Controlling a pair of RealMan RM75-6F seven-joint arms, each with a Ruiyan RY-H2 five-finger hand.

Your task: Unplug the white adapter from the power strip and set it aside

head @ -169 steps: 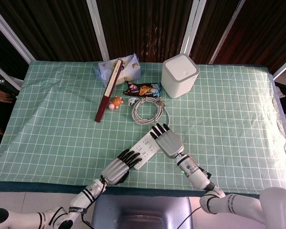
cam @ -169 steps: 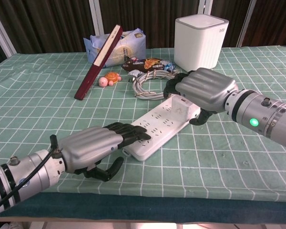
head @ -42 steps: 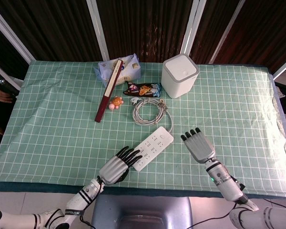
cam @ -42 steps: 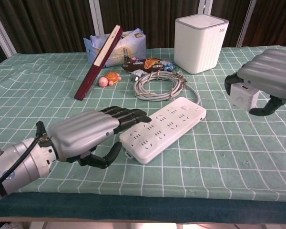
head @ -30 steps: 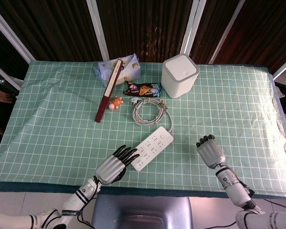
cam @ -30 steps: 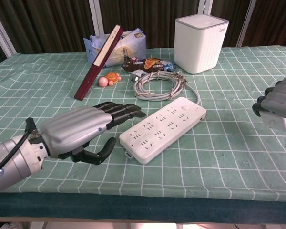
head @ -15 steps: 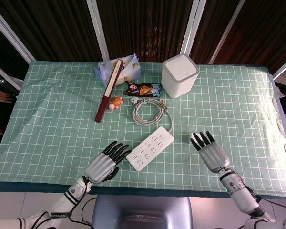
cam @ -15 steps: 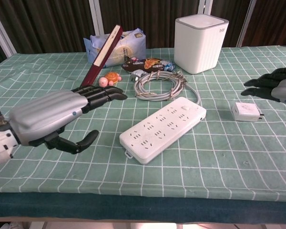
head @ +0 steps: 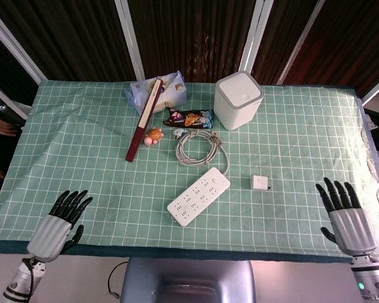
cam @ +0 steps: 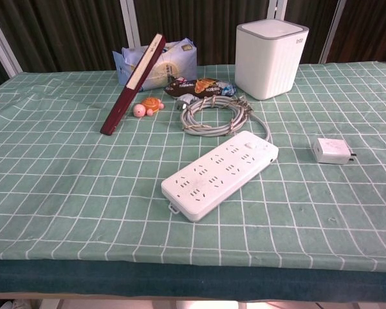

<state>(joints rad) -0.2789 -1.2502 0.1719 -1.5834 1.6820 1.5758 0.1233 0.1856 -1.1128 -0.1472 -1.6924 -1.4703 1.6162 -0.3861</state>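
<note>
At the centre right of the head view, the white adapter [head: 260,183] lay flat on the green checked tablecloth [head: 82,158], clear of the power strip [head: 198,196] and to its right, its prongs pointing away from the strip in the chest view. No plug occupied any visible socket on the strip. The left hand [head: 55,225] sat at the lower left corner and the right hand [head: 345,218] at the lower right, both with fingers spread and grasping nothing. Judged from this layout, unplugging and setting aside were complete, with nothing left to do.
</note>
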